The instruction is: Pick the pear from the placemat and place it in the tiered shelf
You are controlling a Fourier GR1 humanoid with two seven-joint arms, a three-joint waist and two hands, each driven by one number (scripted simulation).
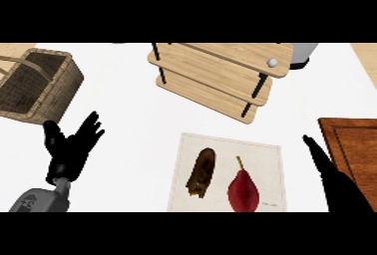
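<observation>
A dark red pear (244, 191) with a thin stem lies on the pale placemat (258, 152), at its lower right. A brown oblong item (201, 172) lies beside it on the mat's left half. The wooden tiered shelf (217, 74) with black posts stands behind the mat, at the top centre. My right hand (331, 177) is at the right edge, fingers straight and pointing up, a short way right of the mat and apart from the pear. My left hand (70, 147) rests open at the lower left, fingers spread upward.
A wicker basket (33, 87) with a handle sits at the far left. A dark wooden board (357, 144) lies at the right edge, behind my right hand. A white-grey round object (303, 55) stands behind the shelf's right corner.
</observation>
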